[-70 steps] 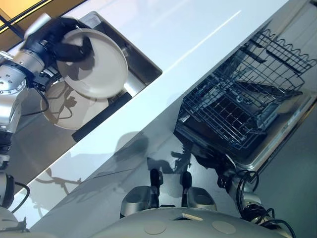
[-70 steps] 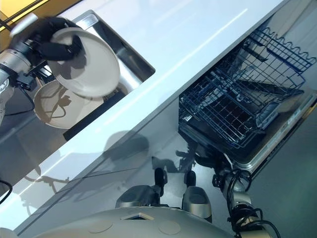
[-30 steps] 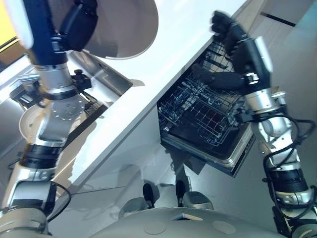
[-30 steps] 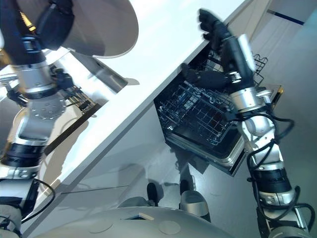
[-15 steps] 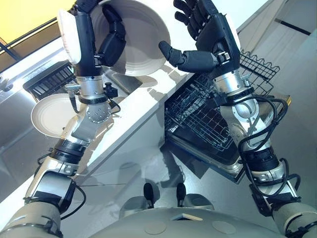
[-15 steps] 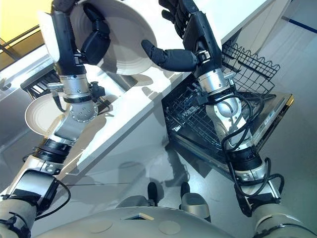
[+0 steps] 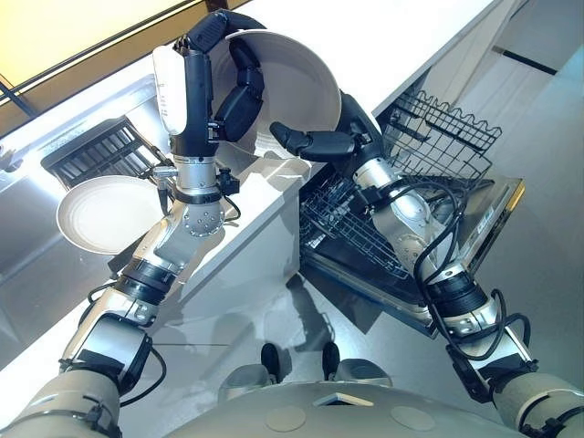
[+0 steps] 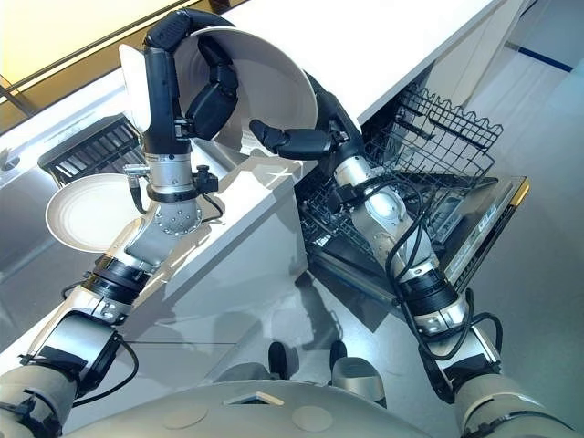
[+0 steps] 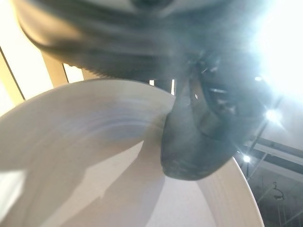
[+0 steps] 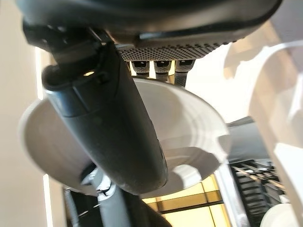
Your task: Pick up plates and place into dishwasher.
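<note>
Right hand (image 7: 310, 141) has closed in on the plate (image 7: 306, 82) at upper centre, thumb across its lower rim, fingers behind; left hand (image 7: 239, 96) grips its upper rim, fingers curled.

plate (image 7: 301, 87) cream, raised, tilted | second plate (image 7: 105, 212) flat | dishwasher (image 8: 474, 222) open

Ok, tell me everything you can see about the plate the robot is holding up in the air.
The plate is round, cream-white and smooth, ceramic by its look, with a deep well and a raised rim, and it is empty. It is held in the air, steeply tilted, hollow face toward the head camera, above the edge of the white counter. The left hand is curled round its rim, thumb pressed on the inside. The right hand has its thumb along the lower rim.
</note>
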Tool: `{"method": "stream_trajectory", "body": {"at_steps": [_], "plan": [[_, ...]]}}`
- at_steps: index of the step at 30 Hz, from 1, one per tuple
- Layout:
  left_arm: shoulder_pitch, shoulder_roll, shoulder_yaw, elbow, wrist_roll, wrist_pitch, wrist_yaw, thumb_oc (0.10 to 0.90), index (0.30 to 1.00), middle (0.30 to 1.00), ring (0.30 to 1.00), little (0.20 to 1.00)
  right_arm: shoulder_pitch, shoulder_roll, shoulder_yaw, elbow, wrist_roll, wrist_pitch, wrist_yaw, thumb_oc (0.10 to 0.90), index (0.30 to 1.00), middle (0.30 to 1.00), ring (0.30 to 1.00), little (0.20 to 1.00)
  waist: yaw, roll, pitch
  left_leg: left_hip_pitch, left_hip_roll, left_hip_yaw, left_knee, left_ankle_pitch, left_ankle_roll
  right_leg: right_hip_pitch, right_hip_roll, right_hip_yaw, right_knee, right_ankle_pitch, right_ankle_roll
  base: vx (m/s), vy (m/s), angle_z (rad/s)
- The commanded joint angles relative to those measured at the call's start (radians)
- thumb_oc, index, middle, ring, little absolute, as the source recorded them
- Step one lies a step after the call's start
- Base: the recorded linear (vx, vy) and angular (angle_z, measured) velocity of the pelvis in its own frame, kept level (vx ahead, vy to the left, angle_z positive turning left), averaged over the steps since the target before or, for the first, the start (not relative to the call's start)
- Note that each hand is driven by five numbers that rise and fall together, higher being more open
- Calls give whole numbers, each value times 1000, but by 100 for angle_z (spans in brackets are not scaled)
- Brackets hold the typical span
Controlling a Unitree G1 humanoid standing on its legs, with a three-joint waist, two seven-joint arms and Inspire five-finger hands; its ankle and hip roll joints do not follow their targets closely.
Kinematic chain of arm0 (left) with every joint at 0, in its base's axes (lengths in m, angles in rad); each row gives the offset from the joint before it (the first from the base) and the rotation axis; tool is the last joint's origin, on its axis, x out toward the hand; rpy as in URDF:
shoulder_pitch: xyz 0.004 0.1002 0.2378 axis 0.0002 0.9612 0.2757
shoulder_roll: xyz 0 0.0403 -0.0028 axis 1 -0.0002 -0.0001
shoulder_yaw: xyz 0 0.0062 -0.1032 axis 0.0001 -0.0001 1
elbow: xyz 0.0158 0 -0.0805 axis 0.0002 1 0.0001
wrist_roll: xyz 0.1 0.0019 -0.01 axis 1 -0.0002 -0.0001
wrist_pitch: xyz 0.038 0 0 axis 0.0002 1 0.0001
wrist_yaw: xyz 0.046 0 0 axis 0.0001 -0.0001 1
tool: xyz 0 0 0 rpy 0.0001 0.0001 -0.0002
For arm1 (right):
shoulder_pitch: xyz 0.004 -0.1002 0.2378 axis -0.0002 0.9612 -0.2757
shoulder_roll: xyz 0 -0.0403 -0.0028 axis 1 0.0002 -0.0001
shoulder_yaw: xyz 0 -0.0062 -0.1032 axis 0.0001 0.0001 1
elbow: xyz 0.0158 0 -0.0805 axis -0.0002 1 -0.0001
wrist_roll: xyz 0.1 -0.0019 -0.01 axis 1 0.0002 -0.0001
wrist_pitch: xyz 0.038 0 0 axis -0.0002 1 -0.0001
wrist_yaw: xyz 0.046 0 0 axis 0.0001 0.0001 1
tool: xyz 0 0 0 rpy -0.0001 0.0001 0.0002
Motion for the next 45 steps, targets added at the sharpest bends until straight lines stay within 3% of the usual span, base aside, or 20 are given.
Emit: {"method": "stream_trajectory", "body": {"at_steps": [1,4,10,14,15,16,17,18,22,27,31,37,45], "plan": [[-166,-8,-54,10,4,-81,65,100,300,300,300,200,-39,55,-43,-41,42,-84,-5,100,300,300,300,200,9,-16,-113,6,1,11,16,-123,-12,-25,24,-42,107,-164,25,0,0,0],[-157,-18,-57,-3,-13,-81,48,100,300,300,300,200,-36,58,-48,-38,46,-98,-15,100,300,300,300,200,11,-16,-110,6,1,9,15,-122,-11,-23,24,-45,106,-164,25,0,0,0],[-81,-66,-44,-24,-141,-94,-90,100,300,300,300,200,-17,73,-68,-67,27,-146,-45,100,300,300,300,200,25,-16,-101,5,-8,-12,25,-127,-7,-17,23,-48,98,-160,27,0,0,0],[28,-126,-36,-39,-344,-85,-328,100,300,300,300,200,20,73,-97,-103,-16,-189,-62,100,300,300,300,200,38,-16,-91,3,-13,-24,30,-128,-1,-15,22,-50,93,-156,28,0,0,0],[53,-138,-35,-40,-403,-81,-391,174,364,364,364,274,27,69,-105,-109,-23,-196,-68,100,300,300,300,200,40,-16,-89,3,-14,-24,29,-128,-1,-14,22,-51,92,-156,29,0,0,0],[73,-153,-37,-37,-502,-73,-487,388,547,547,547,488,35,66,-113,-112,-29,-206,-72,100,300,300,300,200,41,-15,-88,4,-14,-24,29,-128,0,-13,22,-52,90,-155,30,0,0,0],[97,-170,-36,-39,-640,-32,-611,698,813,813,813,798,42,63,-124,-112,-38,-221,-76,100,300,300,300,200,43,-14,-85,5,-13,-25,28,-128,1,-14,22,-53,91,-153,31,0,0,0],[116,-181,-35,-39,-727,0,-677,800,900,900,900,900,45,60,-133,-111,-40,-229,-76,100,300,300,300,200,44,-12,-84,5,-13,-26,28,-128,1,-15,22,-53,91,-153,32,0,0,0],[171,-193,-15,-49,-912,79,-863,800,900,900,900,900,37,22,-188,-110,-43,-258,-119,100,300,300,300,200,45,-5,-76,8,-13,-24,29,-128,1,-15,18,-59,94,-150,35,14,8,3],[173,-95,104,-98,-906,142,-870,800,900,900,900,900,-10,-65,-304,-50,-186,-343,-249,100,300,300,300,200,58,3,-79,11,-18,-32,22,-126,-2,-12,10,-75,89,-148,38,49,15,4],[160,34,240,-115,-868,176,-854,800,900,900,900,900,-42,-202,-418,76,-312,-380,-380,100,300,300,300,200,78,10,-81,13,-23,-46,14,-122,-8,-5,5,-92,83,-150,40,63,5,8],[131,144,374,-51,-894,186,-825,800,900,900,900,900,-62,-341,-499,317,-417,-354,-508,100,300,300,300,200,95,24,-82,15,-27,-65,7,-117,-14,-3,-5,-109,104,-167,40,71,-9,7],[112,234,451,27,-837,155,-740,800,900,900,900,900,-99,-565,-509,649,-671,-187,-604,100,300,300,300,200,104,54,-51,1,-22,-99,16,-92,-28,-50,-26,-118,232,-215,29,59,-17,17]]}}
